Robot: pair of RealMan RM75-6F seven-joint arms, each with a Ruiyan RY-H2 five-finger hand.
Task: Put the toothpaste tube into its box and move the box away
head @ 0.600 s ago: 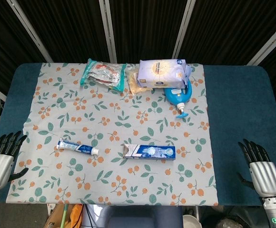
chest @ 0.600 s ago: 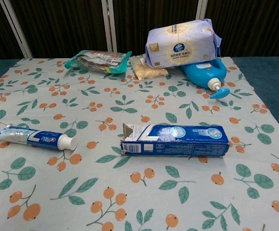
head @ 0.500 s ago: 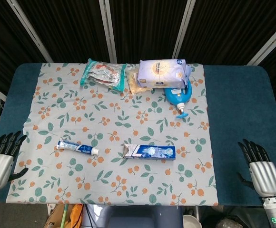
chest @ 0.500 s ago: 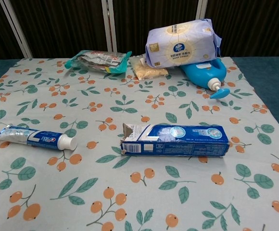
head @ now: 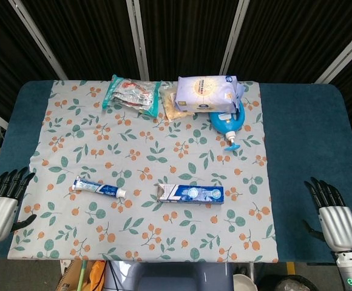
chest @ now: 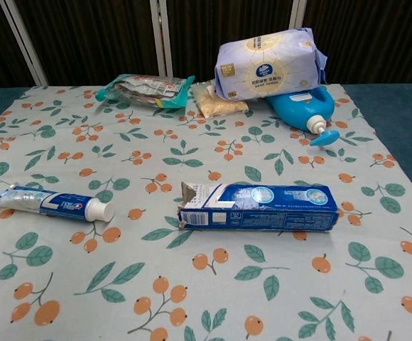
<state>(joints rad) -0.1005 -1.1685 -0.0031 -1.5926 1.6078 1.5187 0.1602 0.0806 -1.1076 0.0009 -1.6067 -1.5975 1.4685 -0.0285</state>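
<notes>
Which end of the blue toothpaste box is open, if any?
Open at its left end: on the blue cardboard toothpaste box, flaps stick up and out there, facing the capped blue-and-white toothpaste tube. The right end looks shut.

Glossy plastic toothpaste tube (chest: 50,203), printed cardboard box (chest: 257,207), matt cloth tablecloth (chest: 192,284).

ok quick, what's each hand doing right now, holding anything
Left hand: open, holding nothing, at the table's near left edge.
Right hand: open, holding nothing, at the near right edge.

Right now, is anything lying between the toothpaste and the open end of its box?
Nothing visible. Only bare patterned cloth lies between the toothpaste tube and the torn-open left end of the box. Its white cap points toward that opening.
</notes>
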